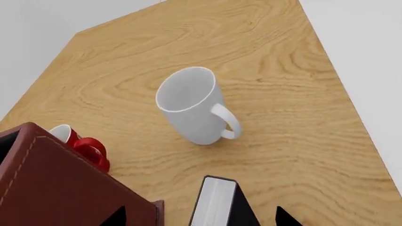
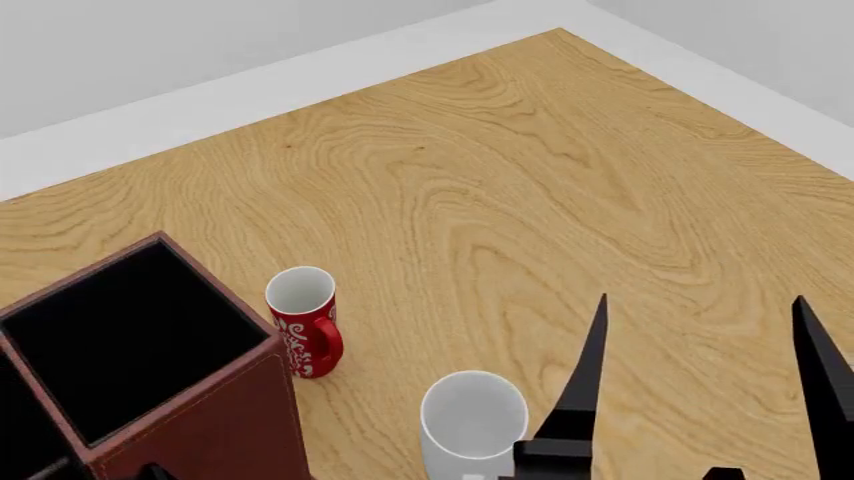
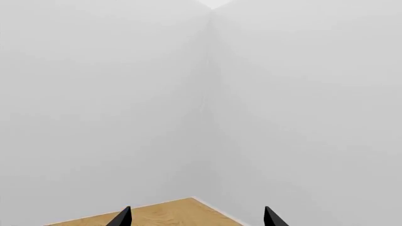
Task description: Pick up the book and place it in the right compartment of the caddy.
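Observation:
The black book [image 1: 217, 203] stands on the wooden table, white page edges facing the left wrist camera, just in front of the white mug. My left gripper [image 1: 201, 217] is open; the book shows between its two fingertips, with gaps on both sides. The reddish-brown caddy [image 1: 56, 188] is beside it. In the head view the caddy's tall right compartment [image 2: 127, 335] is open-topped and black inside. My right gripper [image 2: 699, 297] is open and empty, its fingers pointing up over the table; in the right wrist view [image 3: 197, 209] it faces the grey wall.
A white mug [image 1: 191, 106] stands beyond the book and also shows in the head view [image 2: 474, 420]. A red mug [image 2: 304, 332] stands against the caddy's right wall. The table's far corner [image 2: 561, 35] and right edge are far off.

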You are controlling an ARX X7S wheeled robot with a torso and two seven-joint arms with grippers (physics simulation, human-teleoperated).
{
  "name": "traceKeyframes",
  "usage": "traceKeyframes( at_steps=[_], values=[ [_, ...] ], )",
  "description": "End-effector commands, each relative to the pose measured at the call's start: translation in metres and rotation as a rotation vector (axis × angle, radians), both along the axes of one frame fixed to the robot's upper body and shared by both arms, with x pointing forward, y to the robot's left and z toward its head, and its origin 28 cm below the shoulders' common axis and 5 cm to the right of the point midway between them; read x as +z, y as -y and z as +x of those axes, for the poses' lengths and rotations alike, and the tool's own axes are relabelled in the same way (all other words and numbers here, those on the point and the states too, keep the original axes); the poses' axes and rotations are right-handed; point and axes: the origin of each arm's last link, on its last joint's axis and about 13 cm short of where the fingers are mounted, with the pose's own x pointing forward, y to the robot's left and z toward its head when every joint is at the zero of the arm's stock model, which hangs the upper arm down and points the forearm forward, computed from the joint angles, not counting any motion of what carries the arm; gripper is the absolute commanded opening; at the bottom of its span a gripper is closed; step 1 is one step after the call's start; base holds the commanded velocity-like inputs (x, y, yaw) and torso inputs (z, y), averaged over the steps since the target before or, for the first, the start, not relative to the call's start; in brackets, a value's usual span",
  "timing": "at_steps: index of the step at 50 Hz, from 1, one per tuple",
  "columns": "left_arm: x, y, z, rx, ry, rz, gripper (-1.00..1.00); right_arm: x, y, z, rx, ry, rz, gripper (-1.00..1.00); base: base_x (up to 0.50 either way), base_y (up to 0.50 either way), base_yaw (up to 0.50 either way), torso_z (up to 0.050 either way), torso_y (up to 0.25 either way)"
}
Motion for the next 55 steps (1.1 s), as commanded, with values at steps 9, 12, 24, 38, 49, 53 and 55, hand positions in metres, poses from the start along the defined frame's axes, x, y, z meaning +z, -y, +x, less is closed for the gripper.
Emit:
traceKeyframes(
  at_steps=[9,12,24,38,49,53,55],
  values=[
    [-0.012,-0.002,0.008,0.023,-0.032,0.021,1.0,0.0,0.0,0.0,0.005,-0.001,0.001,1.0,0.0,0.0,0.0,0.0,0.0],
    [-0.012,-0.001,0.01,0.027,-0.036,0.019,1.0,0.0,0.0,0.0,0.006,-0.001,0.0,1.0,0.0,0.0,0.0,0.0,0.0],
    [-0.017,-0.001,0.014,0.034,-0.061,0.021,1.0,0.0,-0.001,0.0,0.008,-0.001,0.0,1.0,0.0,0.0,0.0,0.0,0.0],
    [-0.026,-0.002,0.017,0.046,-0.094,0.029,1.0,0.0,-0.001,0.001,0.009,-0.002,-0.003,1.0,0.0,0.0,0.0,0.0,0.0],
    [-0.032,-0.003,0.017,0.058,-0.111,0.024,1.0,0.0,-0.002,0.001,0.01,-0.003,-0.005,1.0,0.0,0.0,0.0,0.0,0.0],
    [-0.035,-0.003,0.018,0.063,-0.121,0.027,1.0,-0.001,-0.002,0.002,0.011,-0.004,-0.006,1.0,0.0,0.0,0.0,0.0,0.0],
    [-0.037,-0.003,0.018,0.066,-0.124,0.028,1.0,-0.001,-0.002,0.001,0.011,-0.004,-0.006,1.0,0.0,0.0,0.0,0.0,0.0]
  ],
)
